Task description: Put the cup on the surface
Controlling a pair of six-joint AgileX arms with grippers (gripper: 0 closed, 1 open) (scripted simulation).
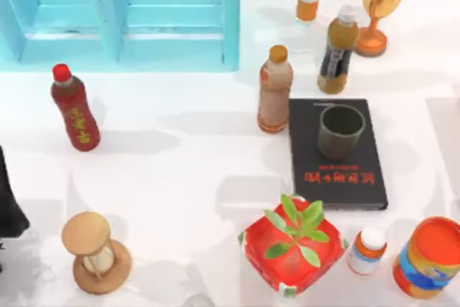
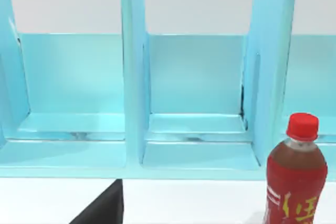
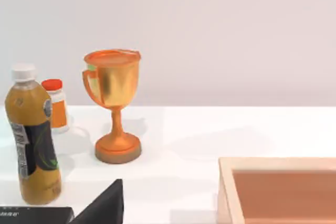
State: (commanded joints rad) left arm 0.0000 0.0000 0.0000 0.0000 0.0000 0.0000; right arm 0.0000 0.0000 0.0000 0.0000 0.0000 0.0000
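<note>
1. The cup stands upright, mouth up, on the black book, toward the book's far end, right of the desk's centre. It has not yet reached the bare white top.
2. The left arm appears as a dark shape at the desk's left edge, well away from the cup; whether its pincer is released or clenched cannot be told.
3. The right wrist view faces the gold goblet and yellow bottle near the far right corner; that pincer's state cannot be told either.
4. Judging by side, the right arm looks nearer. The cup's axis is vertical, so a side grasp and a lift off the book fit.
</note>
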